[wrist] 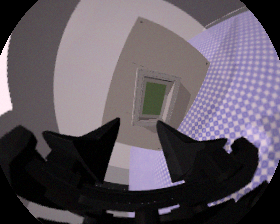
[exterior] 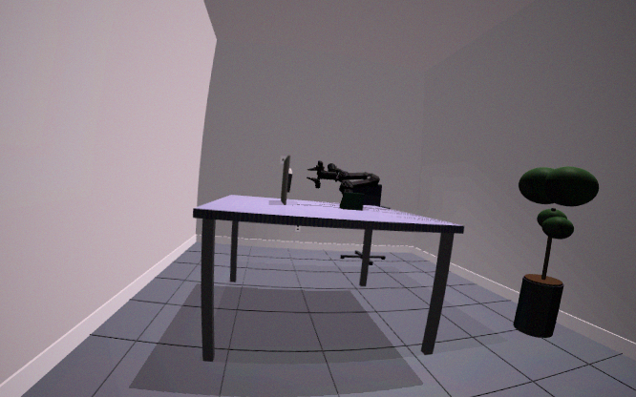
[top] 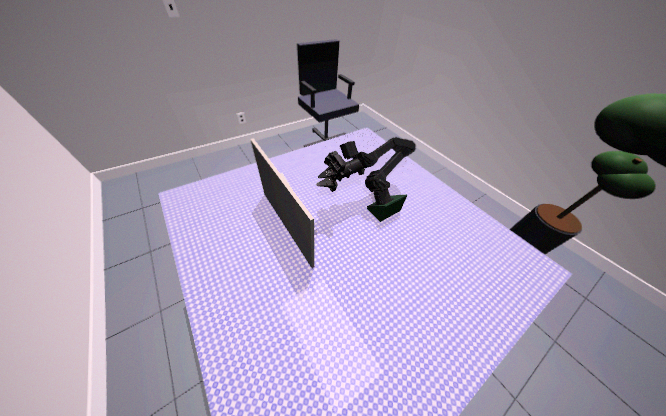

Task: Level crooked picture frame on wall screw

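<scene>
The picture frame (wrist: 153, 96) (exterior: 289, 178), pale-edged with a green picture, hangs on the upright wall panel (top: 284, 201) (exterior: 285, 179) (wrist: 157, 46) on the side facing the arm. In the top view the panel hides it. In the rotated wrist view it sits straight ahead between the fingertips, and I cannot tell its tilt. My gripper (top: 328, 181) (exterior: 313, 177) (wrist: 139, 121) is open and empty. It hovers in the air a short way off from the frame, not touching it, at about the frame's height.
The panel stands on the purple checked table (top: 377, 310) (exterior: 310, 214) (wrist: 237, 76). The arm's green base (top: 386, 206) (exterior: 351, 199) sits behind the gripper. An office chair (top: 323, 82) and a potted plant (top: 625, 170) (exterior: 553, 197) stand on the floor beyond the table.
</scene>
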Controlling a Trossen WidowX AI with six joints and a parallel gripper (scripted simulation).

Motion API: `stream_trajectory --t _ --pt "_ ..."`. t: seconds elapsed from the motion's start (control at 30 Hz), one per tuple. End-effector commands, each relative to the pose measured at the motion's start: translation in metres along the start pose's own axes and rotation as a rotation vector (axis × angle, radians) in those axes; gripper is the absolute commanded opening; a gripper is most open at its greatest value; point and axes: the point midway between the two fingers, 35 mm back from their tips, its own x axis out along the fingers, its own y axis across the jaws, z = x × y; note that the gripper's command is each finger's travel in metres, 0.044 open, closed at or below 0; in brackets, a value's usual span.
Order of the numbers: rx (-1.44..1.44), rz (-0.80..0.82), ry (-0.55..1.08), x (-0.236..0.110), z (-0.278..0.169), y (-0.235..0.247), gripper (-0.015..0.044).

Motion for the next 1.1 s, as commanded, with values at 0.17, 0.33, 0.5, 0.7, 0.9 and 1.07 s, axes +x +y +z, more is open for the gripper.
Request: stream_trajectory --t 0.17,0.33,0.5,0.7,0.9,1.07 --pt "0.012 0.009 -0.004 -0.002 0.003 -0.003 0.0260" --pt "0.012 0.009 -0.004 -0.002 0.003 -0.003 0.0260" --pt "0.012 0.009 -0.004 0.000 0.004 -0.003 0.0260" --pt "0.012 0.010 -0.005 0.024 0.010 0.000 0.0260" --pt "0.012 0.010 -0.007 0.058 0.009 0.000 0.0260" --pt "0.012 0.011 -0.008 0.079 0.004 -0.002 0.0260"
